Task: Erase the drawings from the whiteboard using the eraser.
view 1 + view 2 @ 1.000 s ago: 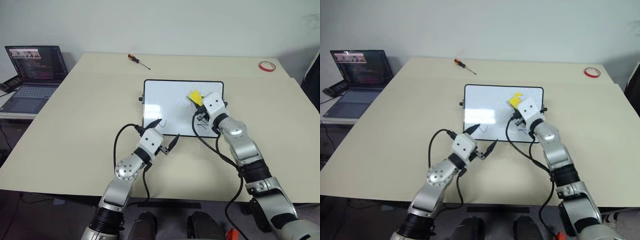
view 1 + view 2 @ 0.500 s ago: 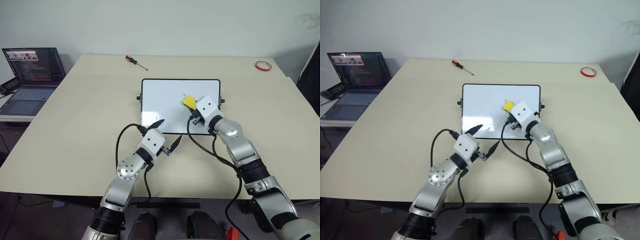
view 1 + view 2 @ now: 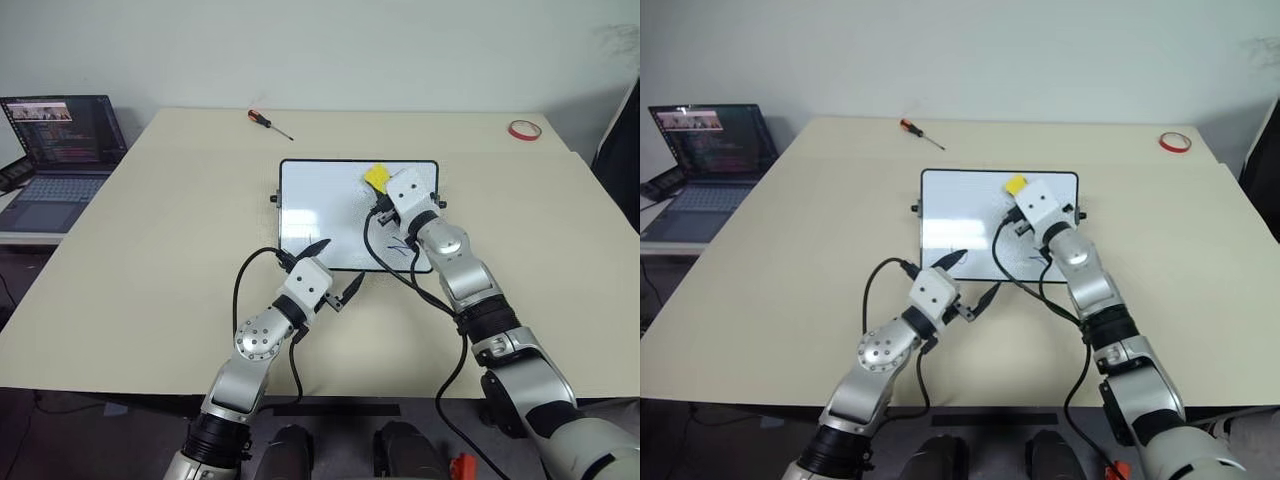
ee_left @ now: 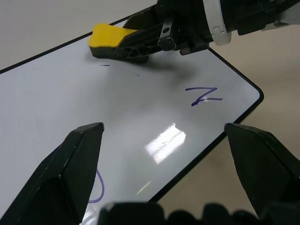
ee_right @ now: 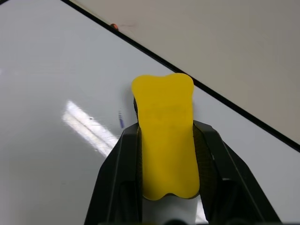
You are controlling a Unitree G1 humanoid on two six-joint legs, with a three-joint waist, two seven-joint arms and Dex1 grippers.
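The small yellow block eraser (image 5: 165, 140) is clamped tight in the right gripper (image 5: 166, 136) on the glossy black-framed whiteboard (image 3: 310, 200); the left gripper's (image 4: 164, 133) fingers are spread wide, nothing held.

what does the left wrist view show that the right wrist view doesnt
Left wrist view alone: a blue Z-like mark, a blue curl at the near edge, the open left gripper and the right gripper from the side. Right wrist view alone: the eraser from above between the right gripper's black fingers, and a short blue dash beside it. Both: the eraser on the whiteboard, and the tan table.
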